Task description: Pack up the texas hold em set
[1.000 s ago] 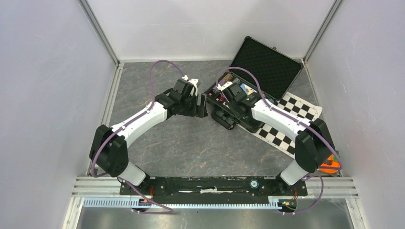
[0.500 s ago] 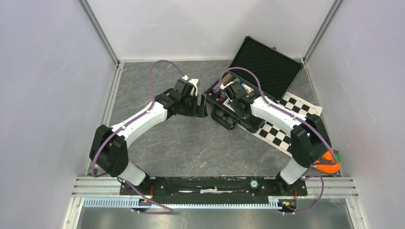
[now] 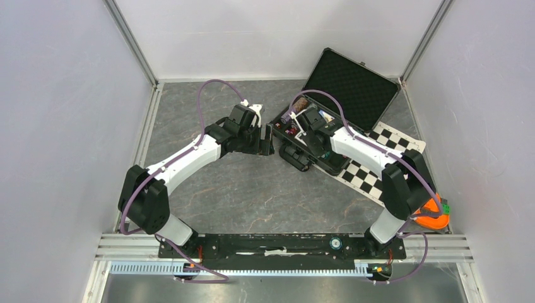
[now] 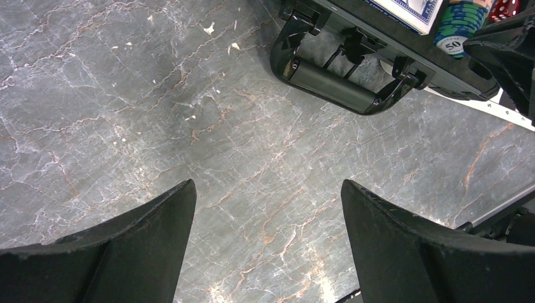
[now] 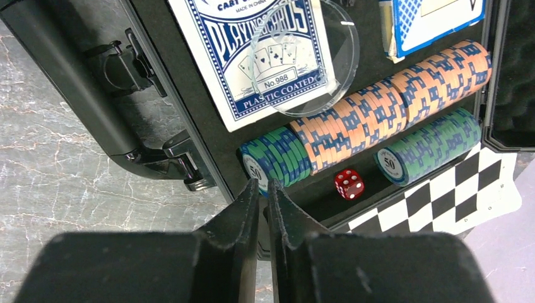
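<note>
The black case [image 3: 351,78] lies open at the back right, its lid propped up. In the right wrist view its foam tray holds a blue card deck [image 5: 252,50] under a clear round disc [image 5: 306,60], a second deck [image 5: 435,19], a row of orange-and-blue chips [image 5: 391,101], green chips [image 5: 277,158] and one red die [image 5: 349,184]. My right gripper [image 5: 264,183] hovers over the tray's near edge, right at the end of the green chips, jaws pressed almost together with nothing seen between them. My left gripper [image 4: 267,184] hangs wide open over bare table, left of the case handle [image 4: 331,85].
A black-and-white checkered mat [image 3: 392,142] lies under the case's right side. An orange ring toy [image 3: 434,216] sits by the right arm's base. Walls enclose the table on three sides. The case latches [image 5: 183,164] stick out toward the marble tabletop [image 4: 126,95].
The right gripper's jaws have closed from partly open to nearly touching, and that arm has shifted slightly over the case. The left arm has stayed still.
</note>
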`<act>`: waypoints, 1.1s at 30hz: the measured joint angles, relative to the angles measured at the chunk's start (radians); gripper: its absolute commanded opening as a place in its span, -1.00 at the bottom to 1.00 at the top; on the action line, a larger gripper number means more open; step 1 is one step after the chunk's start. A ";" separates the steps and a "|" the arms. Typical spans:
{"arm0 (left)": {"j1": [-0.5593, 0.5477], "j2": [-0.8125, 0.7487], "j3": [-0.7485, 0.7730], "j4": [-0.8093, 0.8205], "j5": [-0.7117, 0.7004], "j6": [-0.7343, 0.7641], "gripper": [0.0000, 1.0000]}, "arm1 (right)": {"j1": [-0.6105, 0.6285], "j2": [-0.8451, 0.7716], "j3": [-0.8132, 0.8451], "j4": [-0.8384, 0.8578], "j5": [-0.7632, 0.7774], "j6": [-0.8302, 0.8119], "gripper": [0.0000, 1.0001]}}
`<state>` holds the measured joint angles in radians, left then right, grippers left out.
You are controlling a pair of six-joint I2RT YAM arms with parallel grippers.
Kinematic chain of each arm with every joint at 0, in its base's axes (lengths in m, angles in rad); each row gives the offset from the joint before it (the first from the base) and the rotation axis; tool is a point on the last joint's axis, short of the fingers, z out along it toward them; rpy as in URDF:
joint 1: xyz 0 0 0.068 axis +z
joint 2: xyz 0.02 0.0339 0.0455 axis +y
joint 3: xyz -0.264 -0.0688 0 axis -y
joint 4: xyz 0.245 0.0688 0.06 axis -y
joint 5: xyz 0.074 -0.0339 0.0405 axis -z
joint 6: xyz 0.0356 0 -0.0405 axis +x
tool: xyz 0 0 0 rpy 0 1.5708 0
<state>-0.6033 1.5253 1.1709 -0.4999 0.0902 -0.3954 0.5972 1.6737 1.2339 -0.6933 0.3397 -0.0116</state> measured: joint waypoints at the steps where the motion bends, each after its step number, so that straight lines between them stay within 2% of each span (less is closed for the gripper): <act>1: 0.000 0.000 0.000 0.000 0.000 0.000 0.82 | 0.000 0.003 0.000 0.001 0.000 0.000 -0.72; 33: 0.000 0.000 0.000 0.000 0.020 0.000 0.82 | -0.004 0.028 0.033 -0.009 0.003 0.003 -0.67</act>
<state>-0.6033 1.5253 1.1709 -0.5003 0.1101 -0.3954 0.5930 1.7020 1.2667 -0.7021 0.3431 -0.0086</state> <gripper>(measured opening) 0.907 0.161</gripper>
